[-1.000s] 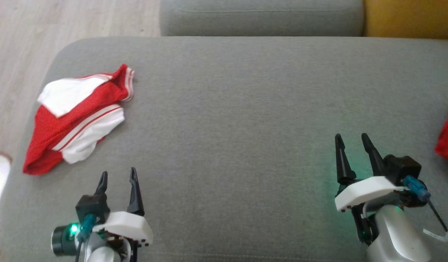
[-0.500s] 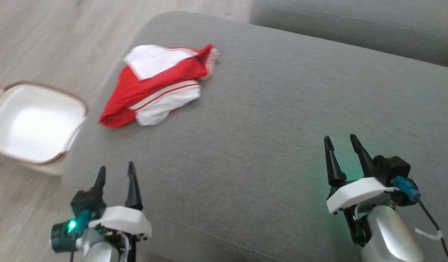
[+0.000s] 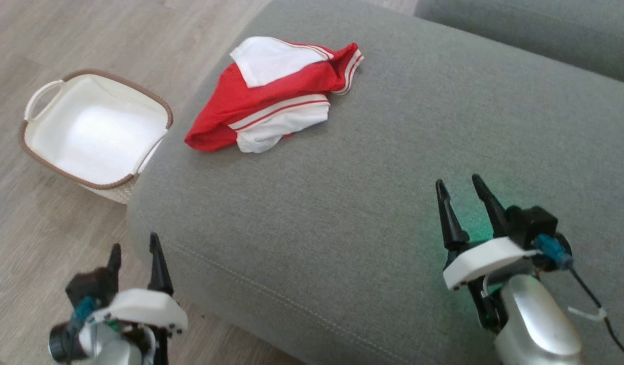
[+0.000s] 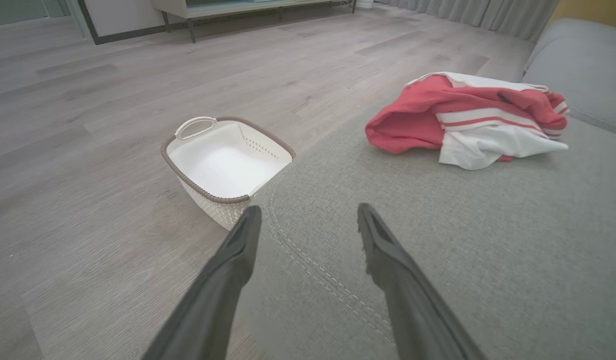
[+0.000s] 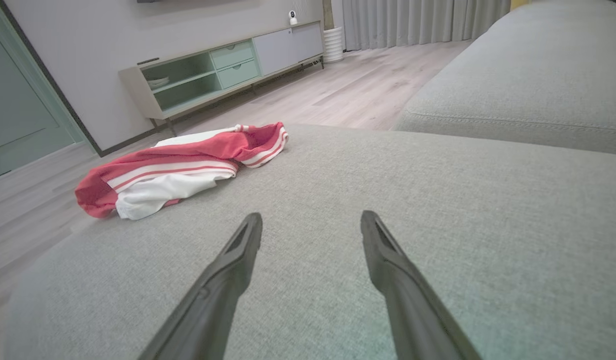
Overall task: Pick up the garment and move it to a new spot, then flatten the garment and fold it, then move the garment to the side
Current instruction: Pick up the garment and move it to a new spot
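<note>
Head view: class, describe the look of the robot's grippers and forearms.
The left gripper and right gripper each have two long tapering black fingers on a curved white shell, with a black camera block and teal plug. Forearms glossy silver-white; thin black cable on the right.

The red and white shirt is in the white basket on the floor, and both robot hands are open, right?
No. The crumpled red and white garment lies on the grey fabric sofa cushion, not in the white brown-rimmed basket; the head view shows it. The left gripper and right gripper are open.
</note>
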